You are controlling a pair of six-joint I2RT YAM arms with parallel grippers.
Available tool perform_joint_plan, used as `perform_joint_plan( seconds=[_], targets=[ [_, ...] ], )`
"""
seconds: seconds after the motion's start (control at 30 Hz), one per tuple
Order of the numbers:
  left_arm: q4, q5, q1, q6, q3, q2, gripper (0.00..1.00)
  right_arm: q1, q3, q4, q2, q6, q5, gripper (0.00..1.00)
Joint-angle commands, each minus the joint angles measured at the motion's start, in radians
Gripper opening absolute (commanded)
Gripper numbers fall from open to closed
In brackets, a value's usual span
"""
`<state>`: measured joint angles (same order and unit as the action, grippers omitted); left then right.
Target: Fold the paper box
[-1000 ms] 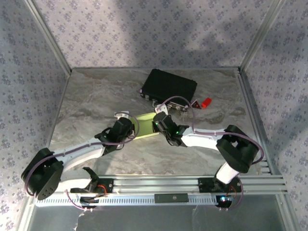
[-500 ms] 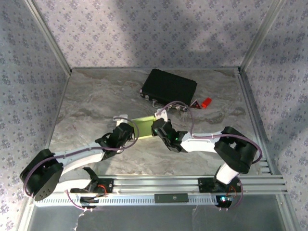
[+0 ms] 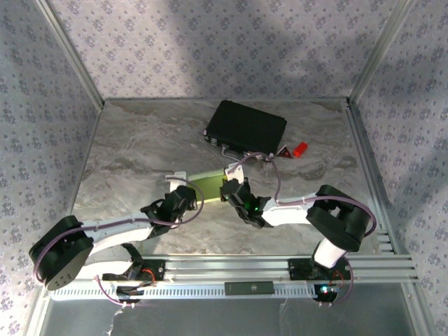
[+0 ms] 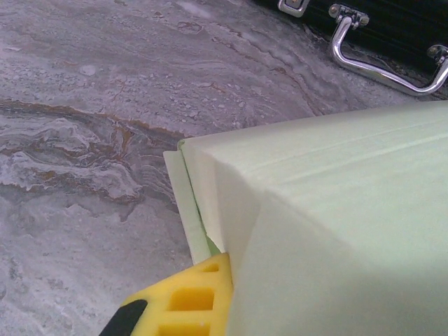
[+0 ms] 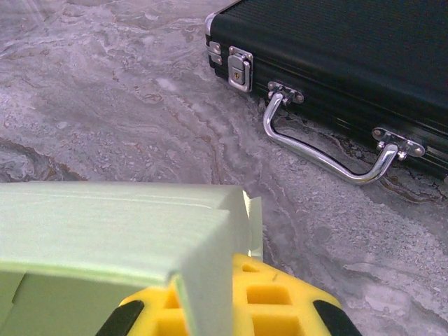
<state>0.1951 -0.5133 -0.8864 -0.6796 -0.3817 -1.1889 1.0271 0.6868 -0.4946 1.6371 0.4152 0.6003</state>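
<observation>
The paper box (image 3: 208, 183) is pale green card, partly folded, and hangs between my two grippers just above the marble table. My left gripper (image 3: 187, 194) is shut on its left end. In the left wrist view the box (image 4: 336, 210) covers the right side, and one yellow finger (image 4: 182, 301) presses against an end wall; the other finger is hidden behind the card. My right gripper (image 3: 227, 187) is shut on the right end. There a side wall of the box (image 5: 105, 224) stands between the yellow fingers (image 5: 280, 301) of the right gripper (image 5: 210, 297).
A black hard case (image 3: 245, 127) with metal latches and a chrome handle (image 5: 315, 157) lies just behind the box. A small red object (image 3: 299, 149) sits to its right. The enclosure walls rise at the left, right and back table edges.
Both arms have sunk lower and their wrists have edged slightly toward the front of the table. The box stays gripped between them, its visible top shifted a little toward the front.
</observation>
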Motion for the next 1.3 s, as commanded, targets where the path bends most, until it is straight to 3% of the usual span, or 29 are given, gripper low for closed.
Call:
perform_joint_plan(
  seconds=[0.0, 0.23, 0.53, 0.8, 0.97, 1.27],
  targets=[
    [-0.013, 0.049, -0.022, -0.027, 0.022, -0.026, 0.0, 0.021, -0.026, 0.133, 0.037, 0.009, -0.059, 0.0],
    [-0.179, 0.0, -0.019, -0.011, -0.081, 0.018, 0.0, -0.019, 0.118, 0.35, -0.034, 0.019, -0.156, 0.0],
    [-0.154, 0.074, 0.017, -0.039, -0.089, 0.031, 0.0, -0.077, 0.207, 0.463, -0.011, 0.123, -0.269, 0.0],
    [-0.168, 0.103, 0.043, -0.076, -0.139, 0.035, 0.0, -0.058, 0.31, 0.563, 0.014, 0.206, -0.211, 0.0],
    [-0.123, 0.122, 0.058, -0.095, -0.117, 0.034, 0.0, -0.035, 0.283, 0.53, 0.04, 0.233, -0.175, 0.0],
    [-0.014, 0.131, 0.041, -0.12, -0.005, -0.001, 0.0, 0.032, 0.116, 0.313, 0.05, 0.222, -0.089, 0.0]
  ],
)
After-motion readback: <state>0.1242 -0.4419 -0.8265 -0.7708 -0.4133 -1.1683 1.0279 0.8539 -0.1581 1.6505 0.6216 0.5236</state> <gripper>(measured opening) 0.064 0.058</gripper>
